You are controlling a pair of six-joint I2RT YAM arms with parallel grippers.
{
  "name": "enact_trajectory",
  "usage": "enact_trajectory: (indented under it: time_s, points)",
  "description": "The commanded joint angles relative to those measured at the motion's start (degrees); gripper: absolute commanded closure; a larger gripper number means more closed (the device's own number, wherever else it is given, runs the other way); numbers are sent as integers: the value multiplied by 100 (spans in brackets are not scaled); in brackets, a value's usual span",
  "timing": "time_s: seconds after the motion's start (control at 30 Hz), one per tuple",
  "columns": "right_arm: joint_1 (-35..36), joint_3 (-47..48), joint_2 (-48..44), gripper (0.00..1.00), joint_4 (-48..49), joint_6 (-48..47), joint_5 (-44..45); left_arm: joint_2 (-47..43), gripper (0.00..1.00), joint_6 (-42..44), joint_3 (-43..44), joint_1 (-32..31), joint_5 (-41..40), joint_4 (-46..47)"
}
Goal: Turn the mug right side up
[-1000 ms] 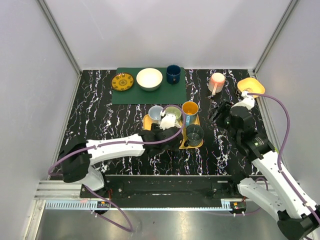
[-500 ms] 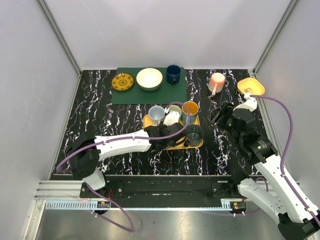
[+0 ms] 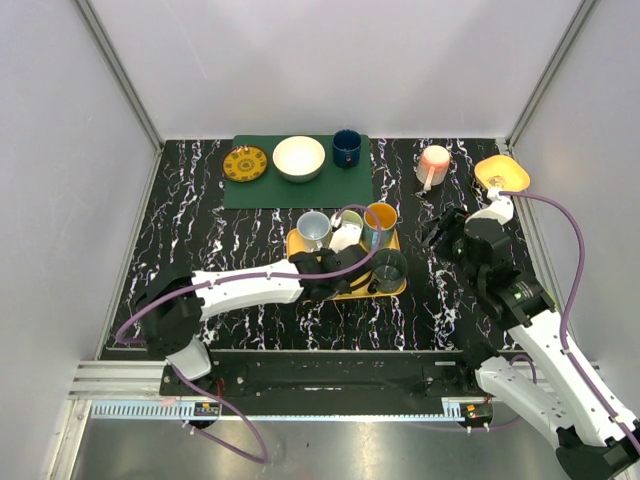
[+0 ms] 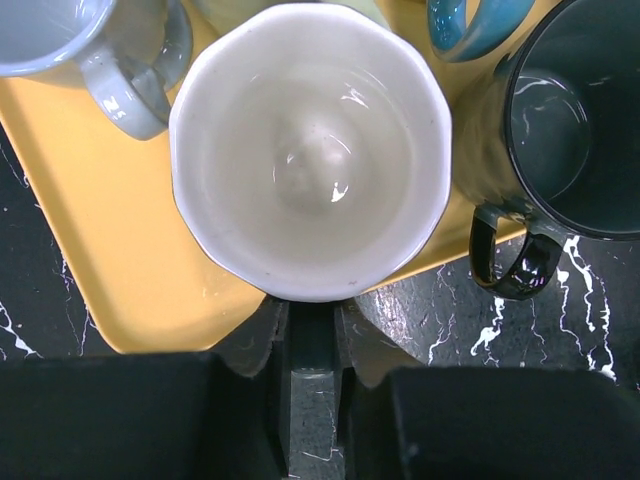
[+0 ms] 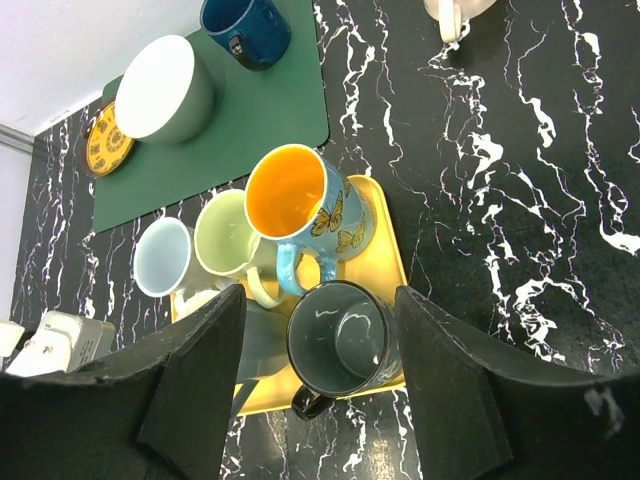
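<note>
– Black marbled surface [image 3: 250, 215] with a crowded yellow tray [image 4: 90, 240] in the middle. Which piece is ours?

– The white mug [image 4: 310, 150]. From the left wrist it fills the view with its mouth toward the camera, so I judge it to be tipped on its side. It is over the tray, between a grey-blue mug [image 4: 70, 30] and a dark mug [image 4: 565, 120], and close to both. I cannot tell whether its base rests on the tray.

– How will it handle?

– It looks like glazed ceramic: stiff, fairly weighty and slick, and it would likely chip if knocked against its neighbours. The dark handle shows just below the rim and is the place to hold, with one finger on each side.

– And the left hand [image 4: 312, 335]?

– It is right at the mug's near side. Its jaws are drawn nearly together and the handle runs into the slot between them, so it looks clamped on that handle.

– The other one?

– The right hand [image 3: 443, 228] hangs well apart, off the tray's right side, with its jaws spread wide and nothing in them.

– Any risk?

– A thin pinch on slick glaze could let the mug swing.
</note>
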Motion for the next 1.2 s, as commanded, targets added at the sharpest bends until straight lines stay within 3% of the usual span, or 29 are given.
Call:
enact_trajectory:
  time_s: [0.0,0.2,0.4,0.57,0.67,0.7,0.77,0.9,1.03,1.17]
  points:
    - [42,31,-119,33,-41,-22,-89,-506,100,65,-163,-4,205,442]
    - [42,453,-102,33,-287,-101,-449,-1438,100,214,179,-312,-110,144]
    - [42,674,-294,32,-218,-136,-880,-2448,100,303,452,-532,142,177]
    - [42,191,-1312,30,626,258,-1538,-3907,100,145,-583,-164,451,1820]
    - [42,303,-1272,26,952,373,-2907,-4426,100,-381,-1241,810,1555,2794]
    - [42,339,-1201,26,1074,582,-3250,-4531,100,-574,-1427,1065,2324,3146]
    - [42,165,-1052,24,1503,864,-4340,-4717,100,-1085,-1857,1585,2884,4122]
    - [42,-495,-929,23,3522,2067,-5335,-4656,100,-1305,-1983,1727,3867,5116]
    - [42,-750,-393,23,4492,2517,-6003,-4463,100,-1832,-2176,1727,4353,6231]
    - [42,-689,90,24,4837,2597,-6276,-4418,100,-2105,-2430,1727,4398,6813]
